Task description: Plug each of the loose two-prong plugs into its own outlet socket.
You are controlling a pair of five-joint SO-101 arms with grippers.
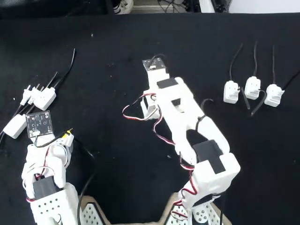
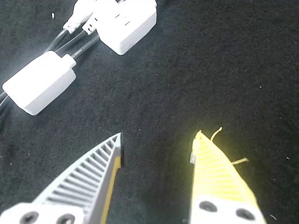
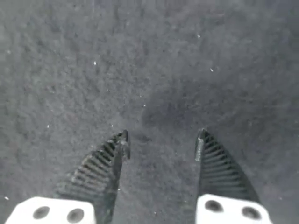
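At the table's left lies a white outlet block [image 1: 45, 98] [image 2: 126, 23] with slots on its face, white plug ends [image 1: 28, 93] [image 2: 74, 21] on black cords beside it, and a second white block [image 1: 14, 125] [image 2: 39, 88] closer to me. My left gripper [image 1: 60, 138] [image 2: 158, 134] stands open and empty over bare cloth, a short way short of these. Three white pieces on black cords [image 1: 231, 91] [image 1: 252, 87] [image 1: 274, 95] lie in a row at the right. My right gripper [image 1: 153, 62] [image 3: 161, 135] is open and empty at the table's middle, far from both groups.
A black cloth [image 1: 103, 61] covers the whole table. The right arm [image 1: 187, 122] stretches diagonally across the centre with red and white wires looping off it. Black cords trail from the left cluster toward the table's left edge.
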